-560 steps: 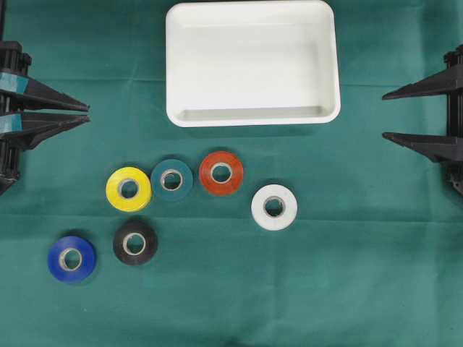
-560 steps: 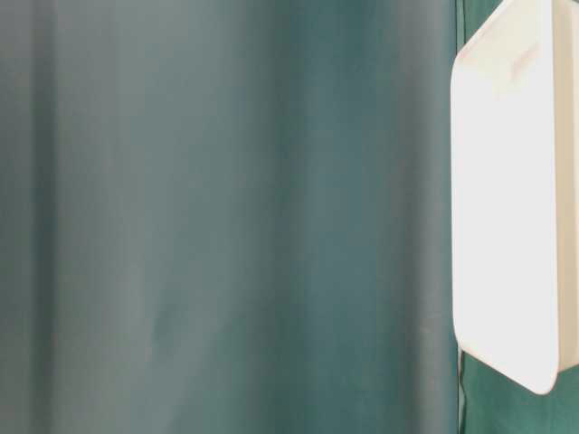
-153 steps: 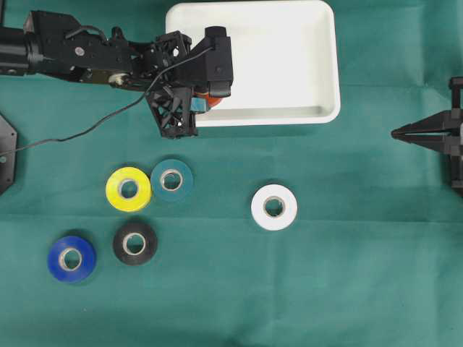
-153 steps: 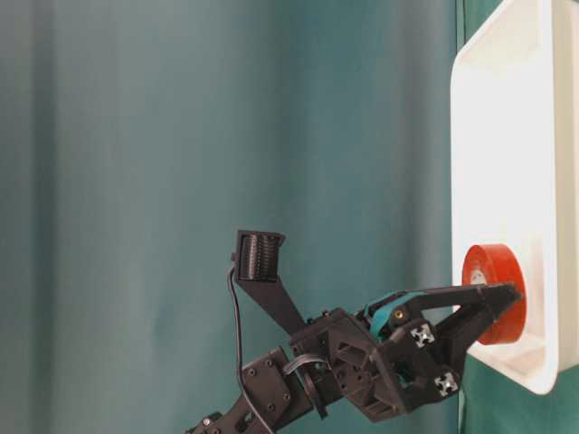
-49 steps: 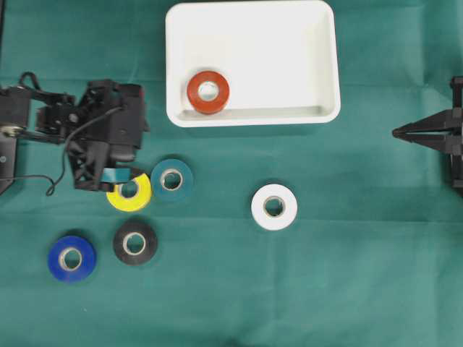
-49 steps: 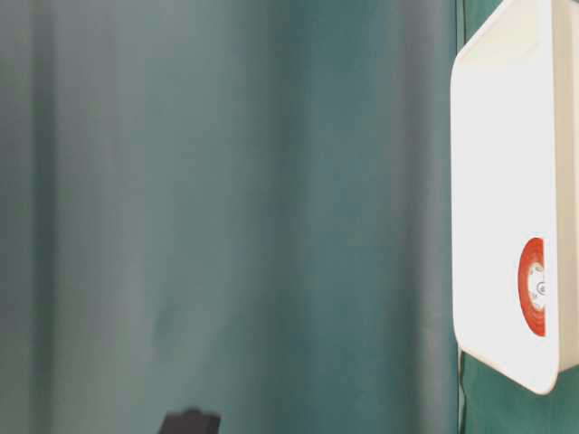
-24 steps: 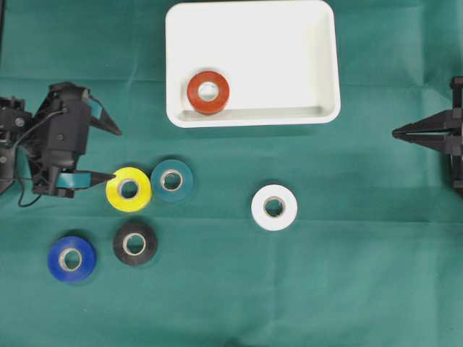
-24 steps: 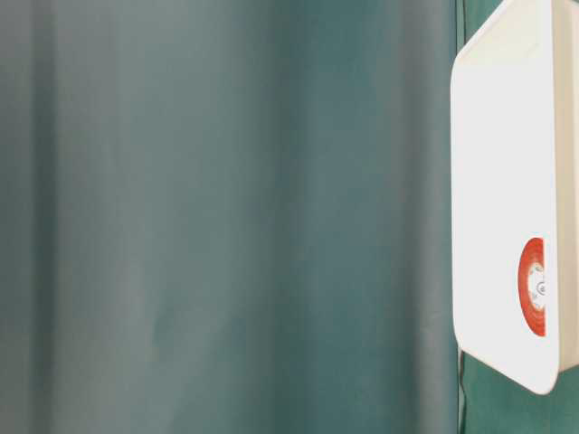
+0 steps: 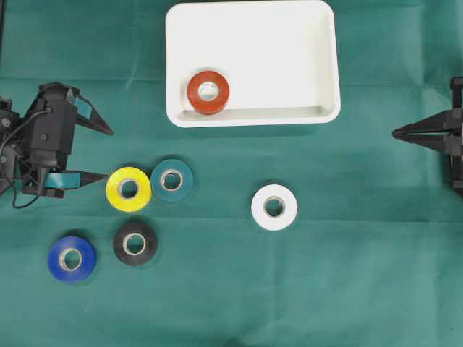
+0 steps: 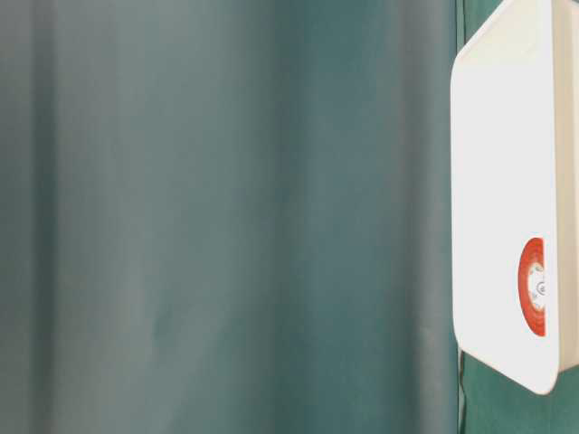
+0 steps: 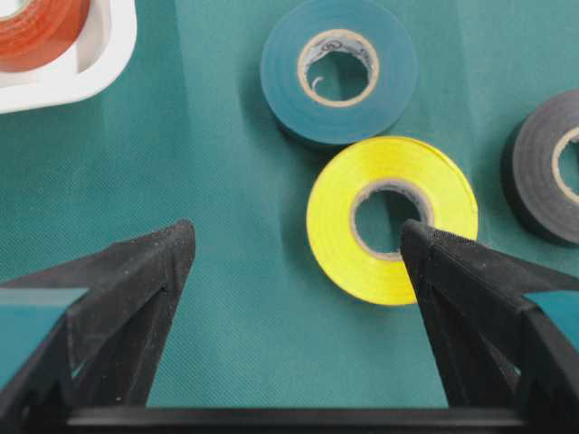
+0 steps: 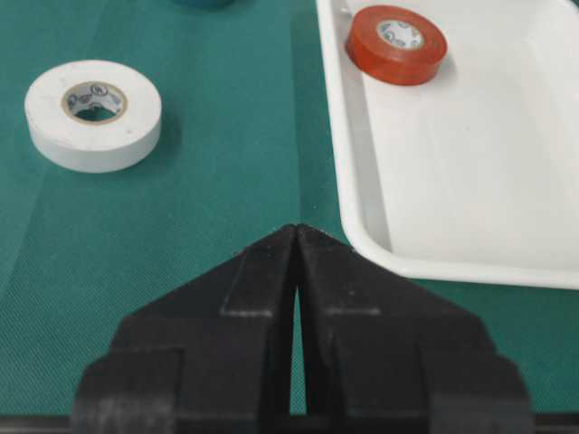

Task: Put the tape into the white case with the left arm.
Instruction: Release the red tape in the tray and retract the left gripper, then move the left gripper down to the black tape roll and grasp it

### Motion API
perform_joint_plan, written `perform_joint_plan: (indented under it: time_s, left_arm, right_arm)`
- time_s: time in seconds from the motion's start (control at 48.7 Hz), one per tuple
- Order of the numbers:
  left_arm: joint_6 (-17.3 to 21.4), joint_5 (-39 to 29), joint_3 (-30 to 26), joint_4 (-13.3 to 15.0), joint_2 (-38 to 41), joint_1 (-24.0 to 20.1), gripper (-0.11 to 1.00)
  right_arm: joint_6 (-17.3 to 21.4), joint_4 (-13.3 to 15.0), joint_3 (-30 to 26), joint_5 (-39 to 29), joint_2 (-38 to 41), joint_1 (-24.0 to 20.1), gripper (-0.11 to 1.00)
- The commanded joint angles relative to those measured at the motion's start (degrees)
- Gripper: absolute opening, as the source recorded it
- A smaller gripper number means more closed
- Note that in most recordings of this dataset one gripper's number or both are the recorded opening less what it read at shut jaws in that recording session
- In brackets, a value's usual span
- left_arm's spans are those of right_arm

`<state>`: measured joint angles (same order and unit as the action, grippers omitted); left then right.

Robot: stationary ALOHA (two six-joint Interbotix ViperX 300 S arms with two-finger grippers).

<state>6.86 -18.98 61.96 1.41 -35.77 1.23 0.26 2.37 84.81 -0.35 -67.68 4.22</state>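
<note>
The white case (image 9: 253, 29) lies at the top middle, with a red tape roll (image 9: 208, 92) flat in its near-left corner; the table-level view shows that roll (image 10: 532, 287) in the case (image 10: 498, 136) too. My left gripper (image 9: 110, 155), teal-banded, stands open and empty just left of the yellow roll (image 9: 128, 189). In the left wrist view the open gripper (image 11: 297, 231) has its right fingertip over the yellow roll's (image 11: 391, 217) edge. The right gripper (image 9: 394, 134) rests shut at the right edge, holding nothing.
On the green cloth lie a teal roll (image 9: 171, 179) touching the yellow one, a black roll (image 9: 134, 243), a blue roll (image 9: 71, 259) and a white roll (image 9: 274, 207). The right wrist view shows the white roll (image 12: 93, 113) left of the case rim (image 12: 362, 172).
The left gripper has drawn back leftward from above the yellow roll and has opened wide. The red roll lies still in the case. The right arm has come down and its gripper has closed.
</note>
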Motion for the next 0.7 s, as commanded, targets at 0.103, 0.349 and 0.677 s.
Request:
perform_joint_plan:
  time_s: [0.103, 0.349, 0.677]
  left_arm:
    - [-0.09, 0.88, -0.97, 0.09, 0.44, 0.26, 0.98]
    - [-0.09, 4.92, -1.85, 0.09, 4.13, 4.92, 0.98]
    - [-0.09, 7.21, -7.65, 0.09, 16.0, 12.13, 0.98]
  right_arm:
    - [0.09, 0.09, -0.62, 0.53, 0.44, 0.09, -0.09]
    - [0.09, 0.09, -0.62, 0.62, 0.35, 0.09, -0.09]
    - [0.09, 0.09, -0.62, 0.62, 0.44, 0.09, -0.09]
